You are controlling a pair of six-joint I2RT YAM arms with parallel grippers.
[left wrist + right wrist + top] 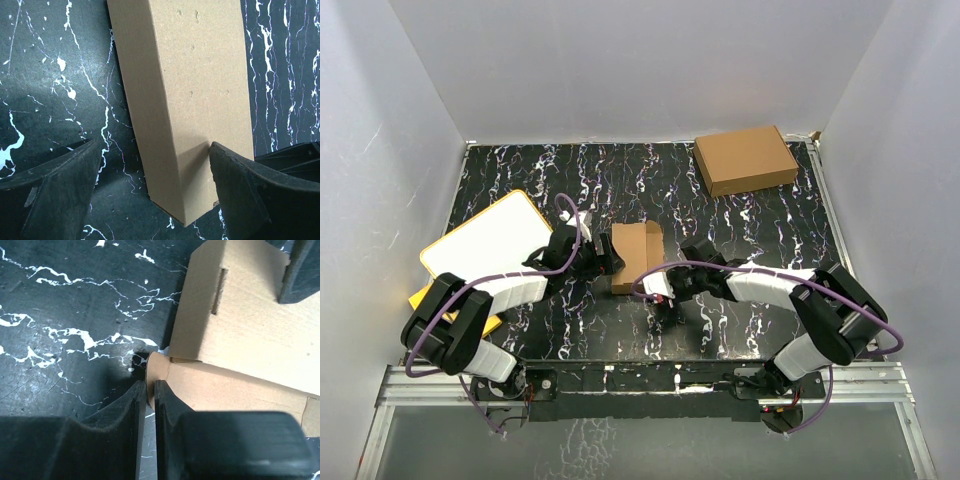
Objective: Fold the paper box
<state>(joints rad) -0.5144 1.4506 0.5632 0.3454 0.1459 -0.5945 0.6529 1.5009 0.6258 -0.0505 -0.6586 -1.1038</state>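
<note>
The paper box [637, 255] lies near the middle of the bench [760, 230], between the two grippers, its long axis running away from the arm bases. It is already raised into an oblong shell, with the flap along its long right side unclosed. At the near end a small flap [157, 365] with a rounded corner juts out beside a wall pierced by a slot [218, 290]. The right gripper [150, 385] meets this flap with its fingers drawn almost together, only a slit between them. The flap's corner sits at the mouth of the slit and appears to be nipped there, presumably so that it can be turned inward. The left gripper [155, 147] straddles the box with its fingers spread wide. One finger [235, 185] touches the box's side and the other stands apart, so the box is judged to be steadied rather than clamped. Both arms reach inward from the near edge with forearms low and converging on the box, the left from the left, the right from the right. A larger brown box [745, 158] rests at the far right, and a white board [485, 240] lies at the left.
</note>
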